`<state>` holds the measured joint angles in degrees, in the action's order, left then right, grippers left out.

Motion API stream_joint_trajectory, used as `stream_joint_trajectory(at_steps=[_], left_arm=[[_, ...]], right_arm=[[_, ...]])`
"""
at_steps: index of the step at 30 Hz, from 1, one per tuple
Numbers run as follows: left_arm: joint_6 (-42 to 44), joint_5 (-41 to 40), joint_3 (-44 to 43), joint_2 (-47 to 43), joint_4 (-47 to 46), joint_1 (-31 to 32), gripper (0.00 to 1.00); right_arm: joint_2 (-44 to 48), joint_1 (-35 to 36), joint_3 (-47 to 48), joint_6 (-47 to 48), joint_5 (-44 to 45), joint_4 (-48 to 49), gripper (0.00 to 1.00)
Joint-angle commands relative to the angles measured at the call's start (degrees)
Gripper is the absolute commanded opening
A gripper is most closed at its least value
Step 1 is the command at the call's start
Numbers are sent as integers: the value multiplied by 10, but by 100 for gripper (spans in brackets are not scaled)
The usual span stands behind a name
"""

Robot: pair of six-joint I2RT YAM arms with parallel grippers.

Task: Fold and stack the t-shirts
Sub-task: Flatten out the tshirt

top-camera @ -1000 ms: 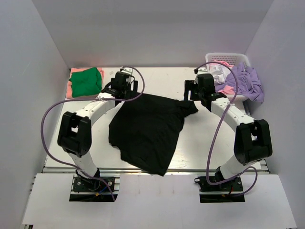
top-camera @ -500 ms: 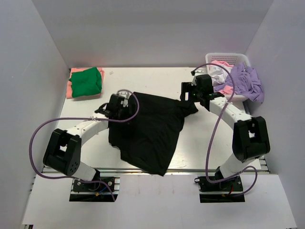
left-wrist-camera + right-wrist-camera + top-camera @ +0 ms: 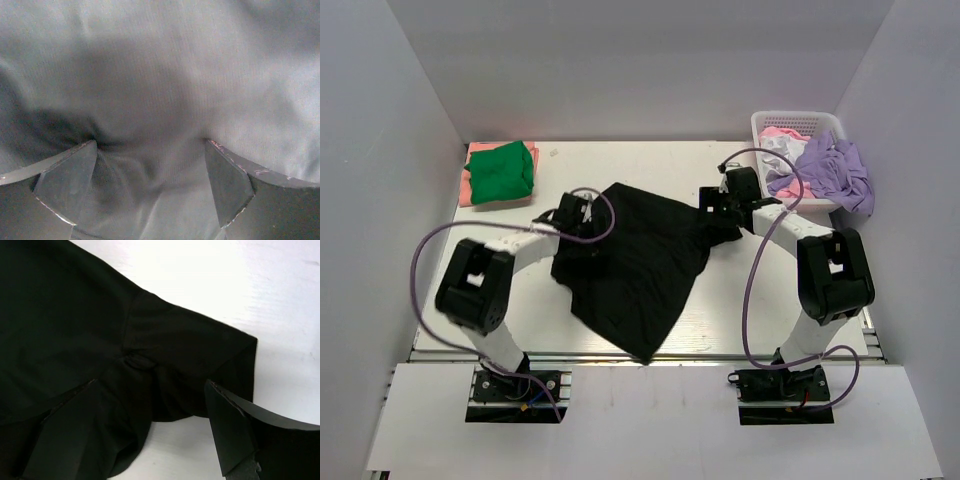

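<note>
The black t-shirt lies spread and rumpled in the middle of the bench, one corner hanging toward the near edge. The left jaws stand spread at its left shoulder edge, with the fingertips down against the cloth, which dimples around them. The right jaws are spread wide over the shirt's right sleeve, pinching nothing. At the far left corner a folded green t-shirt sits on a salmon-pink one. The white lattice basket at the far right holds a lavender t-shirt spilling over its rim, plus white and pale pink ones.
</note>
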<state>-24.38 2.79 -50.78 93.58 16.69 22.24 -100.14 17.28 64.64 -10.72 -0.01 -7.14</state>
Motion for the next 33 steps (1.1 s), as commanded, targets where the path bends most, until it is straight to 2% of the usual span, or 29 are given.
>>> stream_joint_trajectory(at_steps=[1, 4, 5, 8, 11, 13, 16, 21, 23, 28, 33], left_arm=[[43, -60, -78, 123, 18, -24, 100], [94, -68, -177, 215, 12, -46, 100], [102, -68, -253, 239, 23, -52, 100], [177, -26, -393, 307, 38, -64, 100], [203, 6, -522, 339, 80, -69, 100], [210, 6, -553, 344, 100, -69, 100], [200, 14, -533, 287, 108, -69, 100], [152, -15, -357, 146, 79, -69, 100], [118, -51, -283, 100, 72, -69, 100], [81, -80, -160, -21, 80, -69, 100], [57, -56, -82, -50, 57, -69, 100]], right_arm=[[32, -9, -16, -12, 34, 4, 90], [55, -15, -31, -18, 35, 2, 90], [59, -17, -36, -18, 31, 2, 90], [71, -20, -36, -16, 20, -5, 90], [73, -22, -36, -14, 15, -7, 90], [77, -24, -39, -16, 11, -4, 90], [78, -26, -41, -13, 5, -2, 90], [78, -27, -44, -13, -20, 4, 90], [74, -38, -43, -14, -23, 2, 90], [79, -26, -45, -17, -25, -3, 90], [75, -26, -42, -18, -37, -17, 90]])
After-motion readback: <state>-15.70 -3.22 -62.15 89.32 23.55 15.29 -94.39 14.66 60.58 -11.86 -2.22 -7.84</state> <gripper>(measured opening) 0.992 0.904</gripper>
